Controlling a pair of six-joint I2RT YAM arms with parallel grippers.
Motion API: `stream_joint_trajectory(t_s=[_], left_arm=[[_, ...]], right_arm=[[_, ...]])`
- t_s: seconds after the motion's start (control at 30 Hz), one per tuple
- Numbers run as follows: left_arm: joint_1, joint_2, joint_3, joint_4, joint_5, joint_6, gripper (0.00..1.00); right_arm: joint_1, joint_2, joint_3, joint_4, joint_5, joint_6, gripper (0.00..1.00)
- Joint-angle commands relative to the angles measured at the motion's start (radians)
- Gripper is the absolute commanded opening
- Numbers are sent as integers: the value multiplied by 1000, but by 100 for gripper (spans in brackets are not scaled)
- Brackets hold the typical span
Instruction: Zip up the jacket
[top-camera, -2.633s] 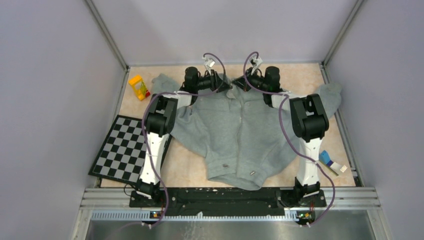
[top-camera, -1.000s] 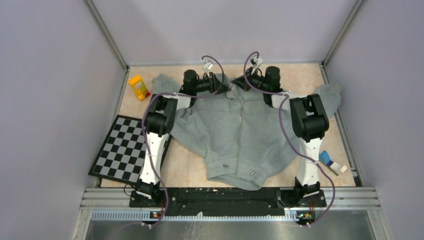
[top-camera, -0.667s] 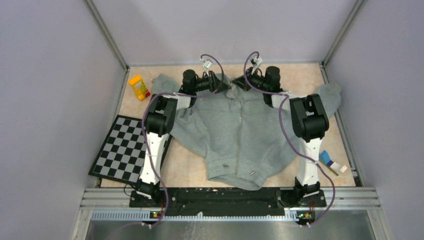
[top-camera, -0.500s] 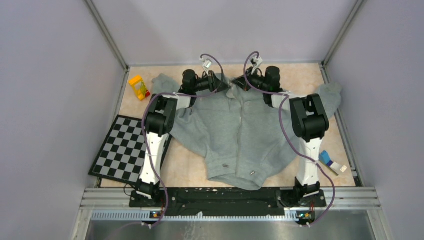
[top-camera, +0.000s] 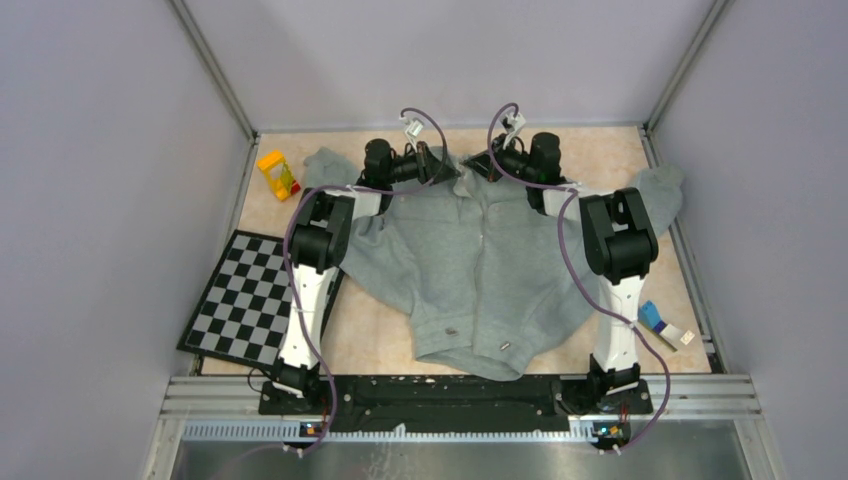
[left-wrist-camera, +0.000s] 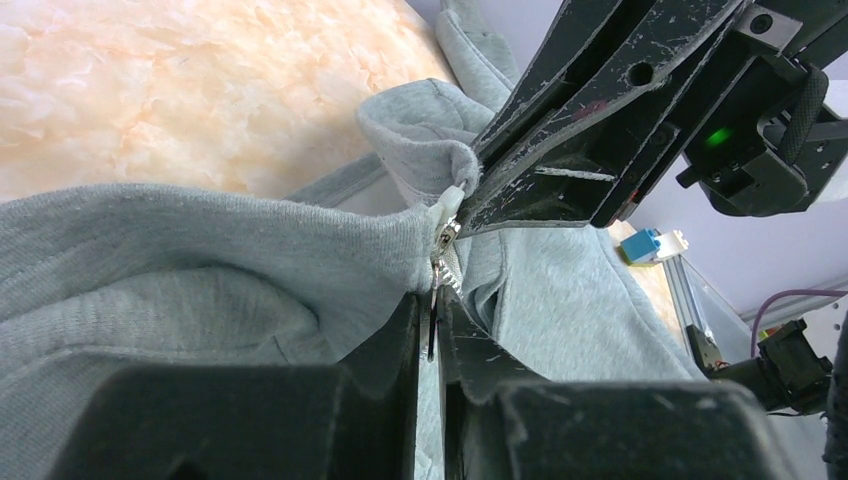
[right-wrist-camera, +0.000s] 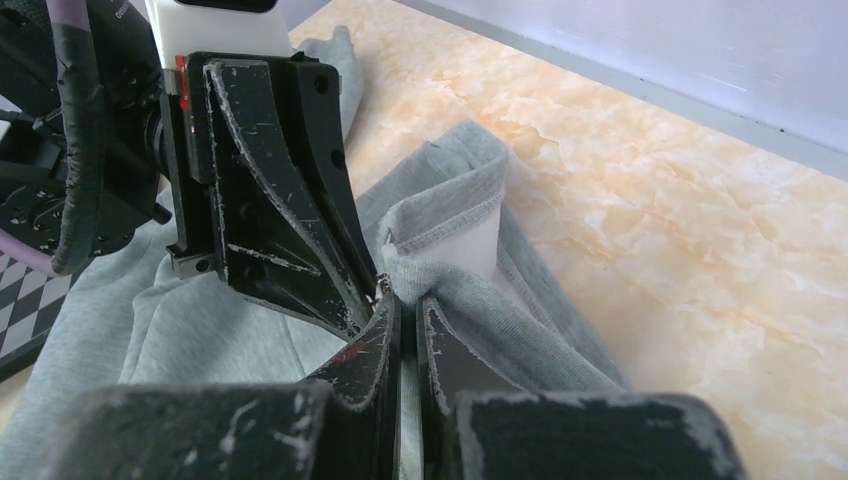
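The left hand (left-wrist-camera: 430, 312) has crept slightly leftward at the collar (right-wrist-camera: 452, 210); the right hand (right-wrist-camera: 403, 318) sits where it was. The jacket (top-camera: 480, 270) lies spread on the surface (top-camera: 600, 150), hem toward the bases. Left fingers are nearly shut on the metal pull (left-wrist-camera: 436, 275), while the right pinches collar fabric. Best play: the right anchors taut, and the left draws straight along the teeth.
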Motion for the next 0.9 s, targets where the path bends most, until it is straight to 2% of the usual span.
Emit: stream_joint_trajectory(t_s=[0.0,0.03,0.1,0.13,0.37,0.67,0.7,0.8,0.87], left_arm=[[2,-42,9,12,18,35,12],[2,-44,10,7,17,40,15],[2,-46,8,3,16,45,27],[2,-46,8,2,15,44,27],[2,-49,5,4,8,42,17],[7,-58,-7,20,18,38,12],[7,-61,-11,20,18,38,12],[8,-63,-18,32,22,31,24],[9,-62,-17,34,24,28,26]], right_arm=[[-6,-10,-1,70,-7,7,0],[-5,-10,-1,68,-7,6,0],[-6,-10,1,66,-6,3,0],[-5,-10,1,65,-7,2,0],[-6,-11,-1,65,-9,2,0],[-6,-13,-1,62,-4,1,0],[-5,-13,0,62,-3,3,0],[-6,-13,-1,66,-1,5,0],[-6,-13,-1,66,-2,7,0]])
